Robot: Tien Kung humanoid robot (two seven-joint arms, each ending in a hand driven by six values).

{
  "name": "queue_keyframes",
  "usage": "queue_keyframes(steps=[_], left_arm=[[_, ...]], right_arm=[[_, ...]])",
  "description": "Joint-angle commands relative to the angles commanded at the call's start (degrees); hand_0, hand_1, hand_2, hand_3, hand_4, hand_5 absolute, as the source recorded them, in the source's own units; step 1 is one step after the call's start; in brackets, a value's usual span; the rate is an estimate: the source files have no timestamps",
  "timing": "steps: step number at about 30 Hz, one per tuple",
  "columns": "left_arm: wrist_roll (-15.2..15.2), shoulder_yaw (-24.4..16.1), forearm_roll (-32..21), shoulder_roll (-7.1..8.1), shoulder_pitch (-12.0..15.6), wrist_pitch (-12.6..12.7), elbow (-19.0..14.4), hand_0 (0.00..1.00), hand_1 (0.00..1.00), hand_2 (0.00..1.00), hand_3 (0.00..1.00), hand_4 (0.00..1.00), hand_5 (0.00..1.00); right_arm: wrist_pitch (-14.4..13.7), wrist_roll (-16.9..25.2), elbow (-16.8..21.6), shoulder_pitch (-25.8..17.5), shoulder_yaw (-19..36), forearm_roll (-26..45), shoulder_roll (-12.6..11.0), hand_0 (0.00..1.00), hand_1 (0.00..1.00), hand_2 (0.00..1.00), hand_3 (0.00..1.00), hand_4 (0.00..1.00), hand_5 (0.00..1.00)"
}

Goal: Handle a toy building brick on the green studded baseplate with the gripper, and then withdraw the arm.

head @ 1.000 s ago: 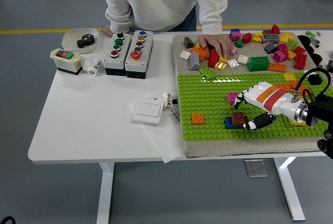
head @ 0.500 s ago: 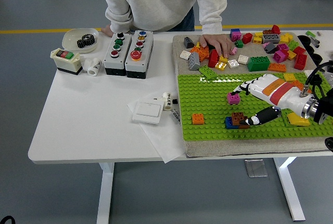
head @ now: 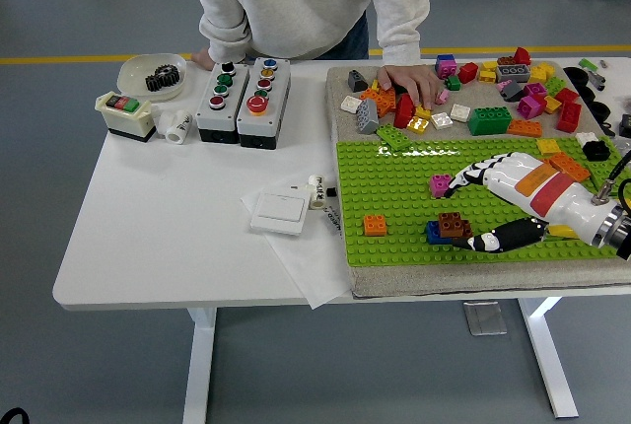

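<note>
The green studded baseplate [head: 394, 197] lies on a beige mat at the table's right. On it stand a pink brick [head: 440, 184], a brown brick [head: 453, 224] stacked on a blue one [head: 434, 233], and an orange brick [head: 375, 225]. My right hand [head: 463, 209] reaches in from the right, low over the plate. Its white fingers [head: 478, 172] are spread, with their tips next to the pink brick. Its black thumb [head: 498, 240] lies just right of the brown brick. The hand holds nothing. The left arm is out of view.
A pile of loose bricks [head: 503, 89] lies on the mat behind the baseplate, and a person's hand [head: 409, 79] rests on it. Two button boxes [head: 242, 99], a switch box [head: 125, 113], a bowl with a gear [head: 156, 75] and a white wall switch [head: 280, 211] stand to the left.
My right arm has drawn back to the right, with the wrist now near the picture's edge. The hand stays open and the bricks on the baseplate have not moved.
</note>
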Motion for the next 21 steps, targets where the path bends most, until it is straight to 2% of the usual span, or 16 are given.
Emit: queue_keyframes(steps=[12,21], left_arm=[[-0.01,-0.02,0.02,-0.01,0.03,-0.12,-0.01,0.732,0.729,0.735,0.596,0.659,0.599],[0.07,-0.44,0.64,-0.06,0.28,-0.39,-0.04,0.732,0.73,0.734,0.596,0.659,0.599]], right_arm=[[-0.43,0.3,-1.16,-0.15,-2.01,-2.12,1.07,0.707,0.691,0.72,0.594,0.804,0.663],[-0.83,0.31,-3.58,0.28,-3.68,-3.01,1.88,0.713,0.689,0.717,0.591,0.793,0.654]])
